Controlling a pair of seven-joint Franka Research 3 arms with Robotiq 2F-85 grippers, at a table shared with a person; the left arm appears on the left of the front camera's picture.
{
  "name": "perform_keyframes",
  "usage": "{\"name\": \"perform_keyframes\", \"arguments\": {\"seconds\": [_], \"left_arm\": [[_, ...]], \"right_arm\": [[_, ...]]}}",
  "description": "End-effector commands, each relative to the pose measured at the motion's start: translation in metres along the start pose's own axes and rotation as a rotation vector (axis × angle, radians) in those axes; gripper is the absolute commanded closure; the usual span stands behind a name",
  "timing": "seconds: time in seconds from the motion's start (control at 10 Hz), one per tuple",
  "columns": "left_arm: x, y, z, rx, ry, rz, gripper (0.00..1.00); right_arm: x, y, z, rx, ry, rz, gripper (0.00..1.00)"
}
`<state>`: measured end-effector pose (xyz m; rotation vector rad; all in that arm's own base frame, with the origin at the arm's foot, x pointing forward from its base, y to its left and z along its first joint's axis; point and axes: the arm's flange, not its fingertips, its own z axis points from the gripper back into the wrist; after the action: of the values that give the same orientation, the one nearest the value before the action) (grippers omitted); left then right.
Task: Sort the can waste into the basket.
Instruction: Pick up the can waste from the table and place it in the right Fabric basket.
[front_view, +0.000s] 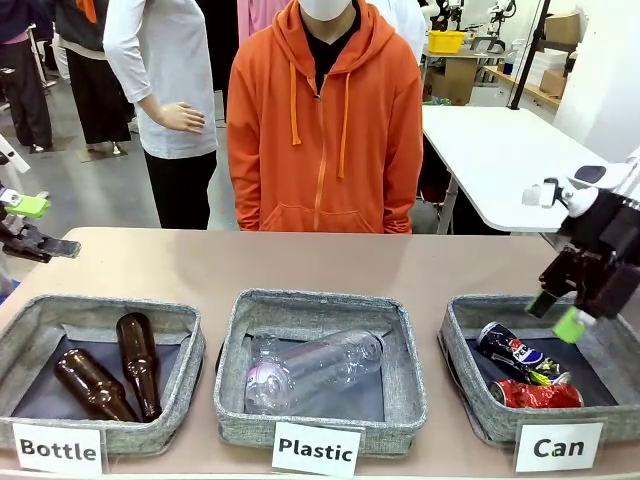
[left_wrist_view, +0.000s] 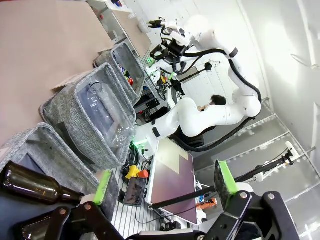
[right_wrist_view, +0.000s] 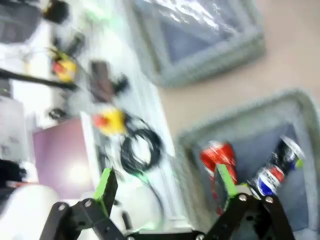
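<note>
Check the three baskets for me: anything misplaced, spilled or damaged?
Nothing is misplaced. The red can is crushed, lying beside the black Pepsi can in the Can basket. Brown bottles and the clear plastic bottles sit in their labelled baskets.

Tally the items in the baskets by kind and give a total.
Brown bottles: 2
Clear plastic bottles: 2
Cans: 2, one black, one red
Total: 6

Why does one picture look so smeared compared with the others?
The right wrist view is motion-blurred, softening the red can and the basket; the front view is sharp and evenly lit; the left wrist view is crisp but wide-angle-bent and tilted.
</note>
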<state>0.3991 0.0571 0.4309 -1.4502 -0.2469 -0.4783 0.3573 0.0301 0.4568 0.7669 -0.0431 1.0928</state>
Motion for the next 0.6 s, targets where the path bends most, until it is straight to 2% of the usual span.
{"name": "perform_keyframes", "arguments": {"seconds": [0.0, 0.1, 0.3, 0.4, 0.5], "left_arm": [[0.001, -0.003, -0.002, -0.014, -0.018, -0.011, 0.0], [0.001, -0.003, -0.002, -0.014, -0.018, -0.011, 0.0], [0.001, -0.003, -0.002, -0.014, -0.018, -0.011, 0.0], [0.001, -0.003, -0.002, -0.014, -0.018, -0.011, 0.0], [0.001, -0.003, -0.002, -0.014, -0.018, -0.011, 0.0]], "right_arm": [[0.022, -0.006, 0.025, 0.313, -0.673, -0.322, 0.0], [0.036, -0.009, 0.027, 0.364, -0.914, -0.508, 0.0], [0.045, -0.022, 0.027, 0.4, -1.099, -0.724, 0.0], [0.04, -0.028, 0.03, 0.425, -1.165, -0.747, 0.0], [0.036, -0.034, 0.032, 0.39, -1.218, -0.794, 0.0]]}}
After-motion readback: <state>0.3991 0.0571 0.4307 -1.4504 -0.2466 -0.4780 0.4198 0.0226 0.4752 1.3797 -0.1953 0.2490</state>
